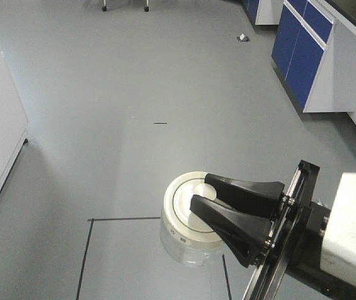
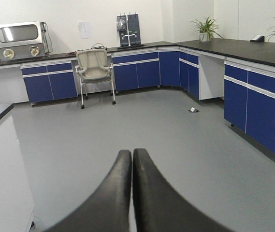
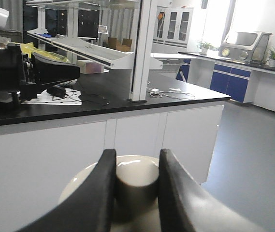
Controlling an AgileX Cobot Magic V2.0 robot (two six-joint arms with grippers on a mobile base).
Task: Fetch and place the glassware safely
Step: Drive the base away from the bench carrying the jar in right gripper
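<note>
The right fingers (image 1: 243, 187) are clamped on the small knob (image 3: 136, 176) of the cream lid (image 1: 179, 209). The clear jar (image 1: 181, 250) hangs beneath them, above the grey floor (image 1: 134, 94). Gripping the knob probably spares the glass any squeeze. The left fingers (image 2: 110, 198) are pressed together and empty, seemingly kept clear. A black-topped table (image 3: 103, 104) stands ahead, a likely destination.

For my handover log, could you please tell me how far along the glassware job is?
Fetched: the right gripper grips the jar by its lid knob. In hand: held over the grey floor. Left: setting it down; the left gripper is shut and empty.
</note>
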